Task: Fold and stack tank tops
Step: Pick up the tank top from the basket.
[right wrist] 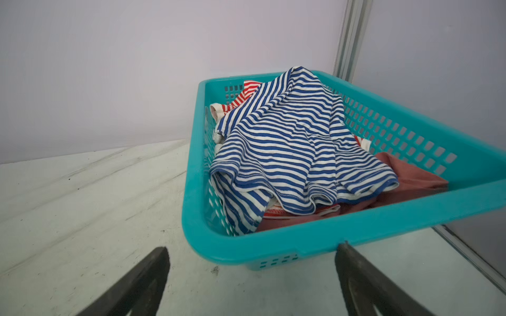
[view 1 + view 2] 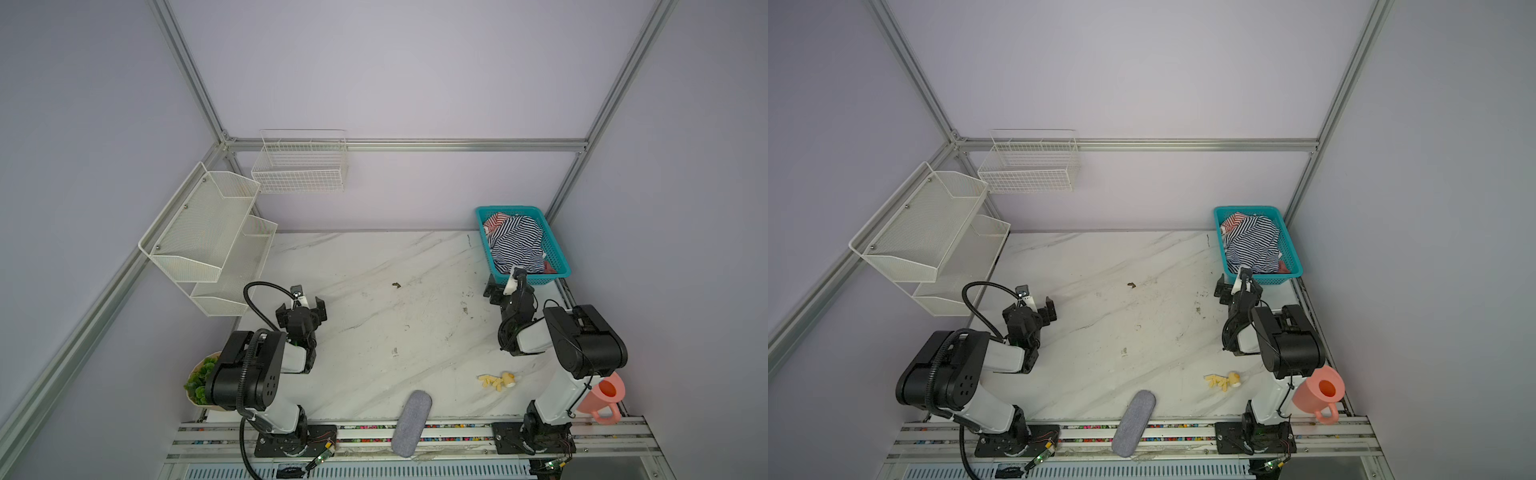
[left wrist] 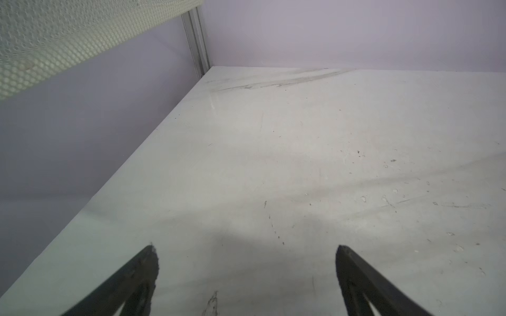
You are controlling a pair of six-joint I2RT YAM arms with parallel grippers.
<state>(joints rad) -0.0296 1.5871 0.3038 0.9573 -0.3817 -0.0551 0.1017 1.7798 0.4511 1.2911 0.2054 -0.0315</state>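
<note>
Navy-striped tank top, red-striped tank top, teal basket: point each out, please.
navy-striped tank top (image 1: 295, 142): right wrist view, middle of its body.
red-striped tank top (image 1: 242, 98): right wrist view, exposed striped patch.
teal basket (image 1: 273, 245): right wrist view, near rim.

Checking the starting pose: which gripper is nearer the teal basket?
Right. The right gripper is just before the basket; the left gripper is across the table, beside the white shelf.
</note>
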